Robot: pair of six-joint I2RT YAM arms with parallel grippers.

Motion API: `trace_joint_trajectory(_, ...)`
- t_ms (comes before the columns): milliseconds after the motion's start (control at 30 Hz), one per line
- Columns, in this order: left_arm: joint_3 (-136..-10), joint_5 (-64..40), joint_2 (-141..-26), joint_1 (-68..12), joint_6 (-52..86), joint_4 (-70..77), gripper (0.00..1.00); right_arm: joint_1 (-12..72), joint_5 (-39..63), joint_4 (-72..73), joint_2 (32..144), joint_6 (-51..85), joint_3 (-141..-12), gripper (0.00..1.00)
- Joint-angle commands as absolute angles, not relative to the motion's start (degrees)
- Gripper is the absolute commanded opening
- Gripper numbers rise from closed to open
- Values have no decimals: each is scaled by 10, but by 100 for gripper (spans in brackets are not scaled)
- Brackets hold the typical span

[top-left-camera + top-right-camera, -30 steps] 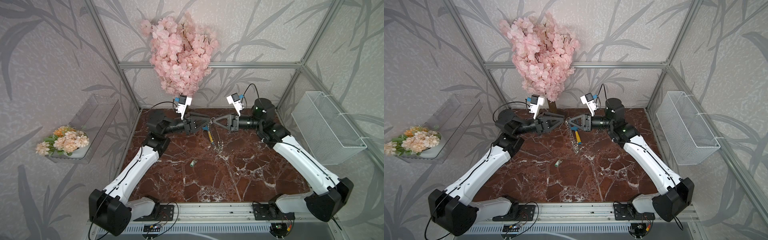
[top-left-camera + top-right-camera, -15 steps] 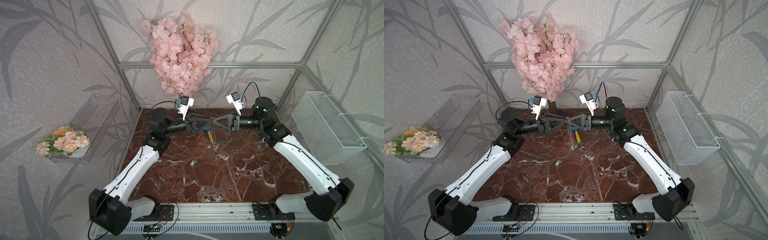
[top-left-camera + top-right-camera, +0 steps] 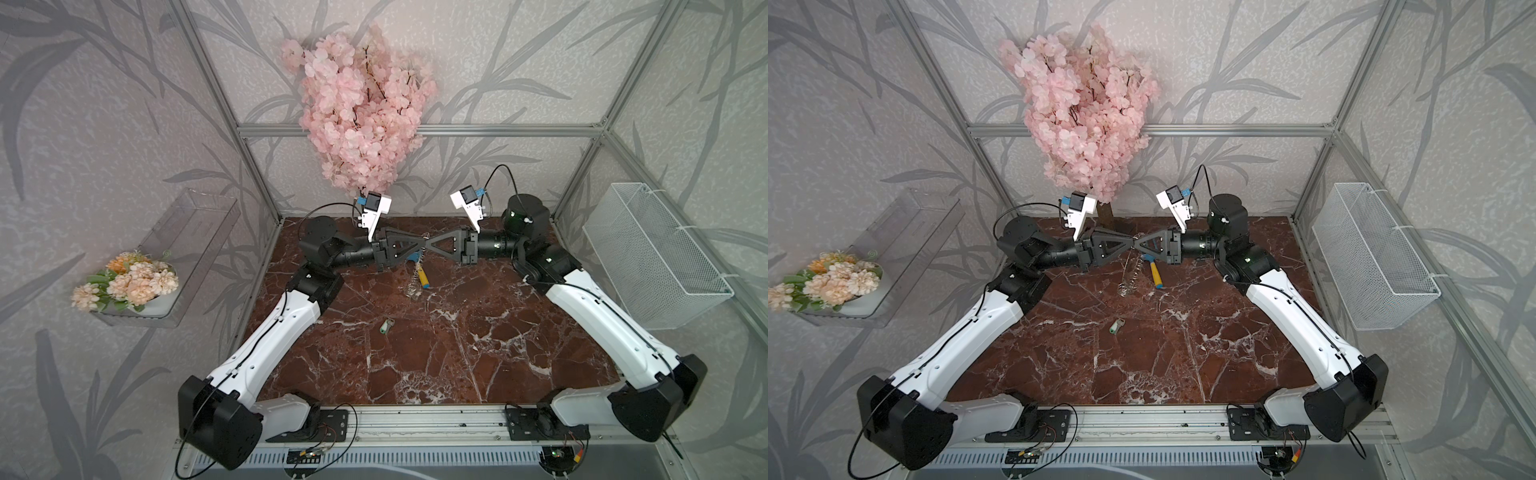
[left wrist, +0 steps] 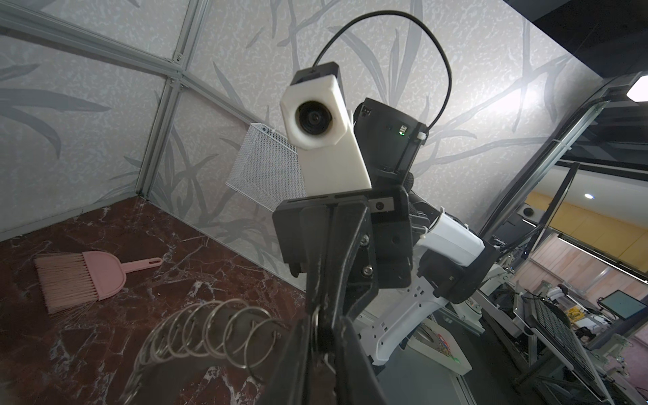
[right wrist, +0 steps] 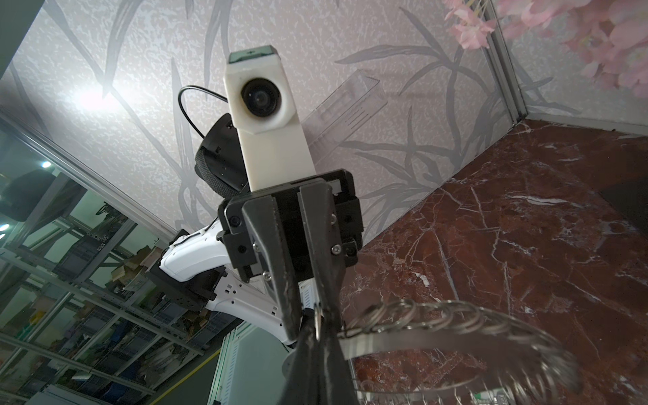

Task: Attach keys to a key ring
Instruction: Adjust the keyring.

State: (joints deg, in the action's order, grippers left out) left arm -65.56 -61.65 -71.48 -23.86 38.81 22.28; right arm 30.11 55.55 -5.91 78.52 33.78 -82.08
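The left gripper (image 3: pixel 422 249) reaches in level over the back of the marble table (image 3: pixel 478 353), its jaws narrowed to a pinch on a small split ring at the rim of the key ring (image 4: pixel 210 326). The key (image 3: pixel 385 326), with its pale green tag, lies flat on the table nearer the front, well apart from both grippers. The key ring hangs on edge below the gripper tips, just beside a blue-and-yellow toy fork (image 3: pixel 423 278), while the right gripper (image 3: pixel 432 248) meets the left tip to tip, jaws fully closed on the same rim.
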Motion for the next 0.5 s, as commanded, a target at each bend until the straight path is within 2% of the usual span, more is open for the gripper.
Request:
trace_joint_trajectory(0, -675, -634, -717, -246, 389, 244, 10, 305, 559, -44, 784, 330, -844, 0)
trace_joint_trajectory(133, -674, -632, -719, -249, 389, 243, 3, 305, 561, -42, 780, 330, -841, 0)
trace_joint_trajectory(233, -673, -629, -720, -251, 388, 241, 0, 305, 562, -41, 775, 332, -839, 6)
trace_joint_trajectory(467, -684, -616, -711, -251, 358, 193, 0, 301, 546, -18, 751, 344, -819, 42)
